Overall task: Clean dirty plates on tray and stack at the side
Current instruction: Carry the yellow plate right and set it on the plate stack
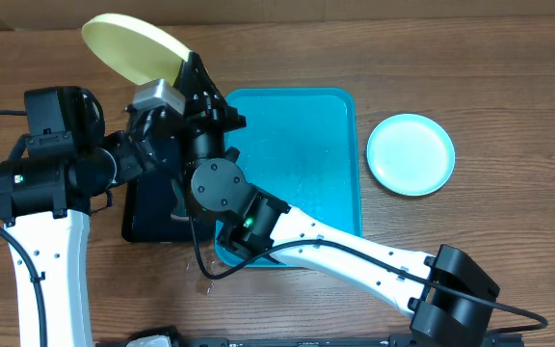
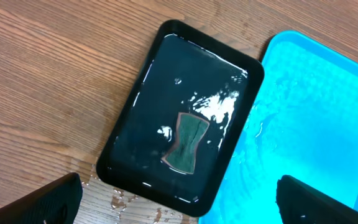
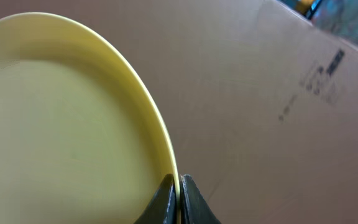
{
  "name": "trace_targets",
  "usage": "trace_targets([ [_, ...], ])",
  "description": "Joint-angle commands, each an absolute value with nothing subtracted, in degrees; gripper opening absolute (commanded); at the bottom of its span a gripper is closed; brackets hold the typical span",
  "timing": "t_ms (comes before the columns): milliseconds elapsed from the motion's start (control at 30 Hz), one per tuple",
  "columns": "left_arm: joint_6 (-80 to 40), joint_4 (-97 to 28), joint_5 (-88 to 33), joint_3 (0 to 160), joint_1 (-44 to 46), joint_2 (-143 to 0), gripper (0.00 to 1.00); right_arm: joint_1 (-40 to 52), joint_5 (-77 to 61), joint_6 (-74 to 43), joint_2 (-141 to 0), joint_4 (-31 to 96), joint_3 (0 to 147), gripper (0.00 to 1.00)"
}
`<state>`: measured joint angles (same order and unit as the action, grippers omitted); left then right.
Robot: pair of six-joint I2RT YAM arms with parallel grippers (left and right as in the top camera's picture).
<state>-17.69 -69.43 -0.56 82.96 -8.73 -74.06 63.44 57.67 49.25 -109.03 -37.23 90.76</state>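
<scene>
The right arm's fingers (image 3: 165, 204) are pinched nearly together on the rim of a lime-yellow round plastic plate (image 3: 61, 124). Only the thin edge lies between them. The overhead view shows that plate lifted clear and tilted, up beyond the far-left corner of the bright turquoise rectangular plastic tray (image 1: 330, 125). The left arm's fingers (image 2: 42, 202) are spread wide and hold nothing. They hang above a small black rectangular tray (image 2: 160, 81) holding a shallow layer of water, which sits just beside the turquoise one on the wooden table (image 2: 42, 74). A green hourglass-shaped sponge (image 2: 186, 142) lies flat in that water. A light blue round plate (image 1: 410, 154) rests on the table to the right of the turquoise tray, apart from it. No third plate can be seen.

The step in hand looks like moving the lifted plate to set it down, with no sponge to be fetched first. When the sponge is needed, the left fingers should descend straight over the sponge's narrow waist and close across it, since that is the easiest place to grip. A wet sponge will squash and may slip, so the close should be firm. The rim pinch on the plate is slight, so the move should be smooth. The plate is better brought over the trays, so drips fall there and not on the wood.
</scene>
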Motion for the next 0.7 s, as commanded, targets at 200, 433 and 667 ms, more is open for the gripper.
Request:
trace_targets([
  [200,-18.24,-69.41,0.21,83.72,-9.04,-74.26,1.0,60.73,62.15,22.24,-108.99,-20.32,92.23,0.04],
  [433,-18.24,-69.41,0.21,83.72,-9.02,-74.26,1.0,57.54,54.35,-17.76,-108.99,9.32,92.23,0.04],
  [667,-18.24,-69.41,0.21,83.72,-9.04,-74.26,1.0,50.43,32.88,-41.63,-108.97,24.51,92.23,0.04],
])
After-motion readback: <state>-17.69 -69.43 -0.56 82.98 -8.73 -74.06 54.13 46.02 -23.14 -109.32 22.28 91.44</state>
